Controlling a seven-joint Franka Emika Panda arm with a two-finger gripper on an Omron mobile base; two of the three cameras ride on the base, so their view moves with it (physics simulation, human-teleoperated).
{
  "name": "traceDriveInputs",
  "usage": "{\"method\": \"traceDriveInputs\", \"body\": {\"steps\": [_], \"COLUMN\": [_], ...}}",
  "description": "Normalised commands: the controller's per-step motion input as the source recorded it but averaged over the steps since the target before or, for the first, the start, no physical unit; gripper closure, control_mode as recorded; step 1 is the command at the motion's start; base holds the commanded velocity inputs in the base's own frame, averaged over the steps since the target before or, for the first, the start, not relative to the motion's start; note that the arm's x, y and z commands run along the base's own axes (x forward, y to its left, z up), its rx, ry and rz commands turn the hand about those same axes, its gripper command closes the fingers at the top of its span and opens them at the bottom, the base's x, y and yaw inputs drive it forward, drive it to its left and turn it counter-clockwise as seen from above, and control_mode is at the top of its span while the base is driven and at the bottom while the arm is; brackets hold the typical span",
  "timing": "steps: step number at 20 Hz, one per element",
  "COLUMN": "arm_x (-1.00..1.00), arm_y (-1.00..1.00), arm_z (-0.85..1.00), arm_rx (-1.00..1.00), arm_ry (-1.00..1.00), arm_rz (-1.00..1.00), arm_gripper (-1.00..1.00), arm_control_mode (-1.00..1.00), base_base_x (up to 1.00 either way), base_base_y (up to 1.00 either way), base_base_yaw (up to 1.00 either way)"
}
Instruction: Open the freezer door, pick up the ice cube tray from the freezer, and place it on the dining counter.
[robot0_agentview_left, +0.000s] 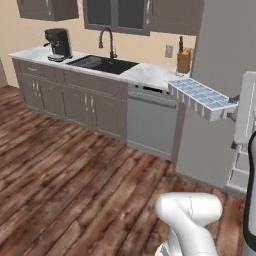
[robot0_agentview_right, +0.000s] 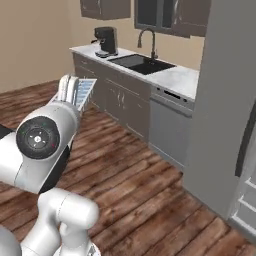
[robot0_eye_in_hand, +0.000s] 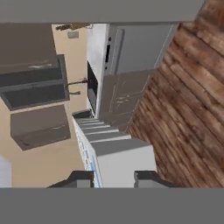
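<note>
The ice cube tray (robot0_agentview_left: 202, 97), pale blue-grey with two rows of small square cups, hangs in the air over the wood floor, in front of the dishwasher. My gripper (robot0_agentview_left: 231, 111) is shut on its right end. In the hand view the tray (robot0_eye_in_hand: 109, 146) runs away from my gripper (robot0_eye_in_hand: 113, 178), with a dark fingertip on either side of it. In the right base view the tray (robot0_agentview_right: 85, 93) pokes out behind my arm. The freezer door (robot0_agentview_left: 243, 165) stands open at the right edge, its white shelved inner side showing. The dining counter is out of view.
A marble worktop (robot0_agentview_left: 145, 73) over grey cabinets carries a black sink (robot0_agentview_left: 102, 63), a coffee machine (robot0_agentview_left: 58, 43) and a knife block (robot0_agentview_left: 183, 60). A dishwasher (robot0_agentview_left: 151, 122) stands under it. The tall grey fridge side (robot0_agentview_right: 225, 100) rises on the right. Open wood floor (robot0_agentview_left: 75, 170) lies to the left.
</note>
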Motion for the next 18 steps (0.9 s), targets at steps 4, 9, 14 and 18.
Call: {"method": "traceDriveInputs", "body": {"steps": [4,9,14,18], "arm_x": [0.0,0.0,0.0,0.0], "arm_y": [0.0,0.0,0.0,0.0], "arm_z": [0.0,0.0,0.0,0.0], "arm_rx": [0.0,0.0,0.0,0.0], "arm_ry": [0.0,0.0,0.0,0.0], "arm_rz": [0.0,0.0,0.0,0.0], "arm_gripper": [1.0,1.0,1.0,1.0], "arm_control_mode": [1.0,1.0,1.0,1.0], "base_base_x": [-0.22,-0.1,0.0,0.0], "base_base_y": [-0.01,-0.14,-0.25,-0.14], "base_base_yaw": [0.7,0.69,0.65,0.62]}}
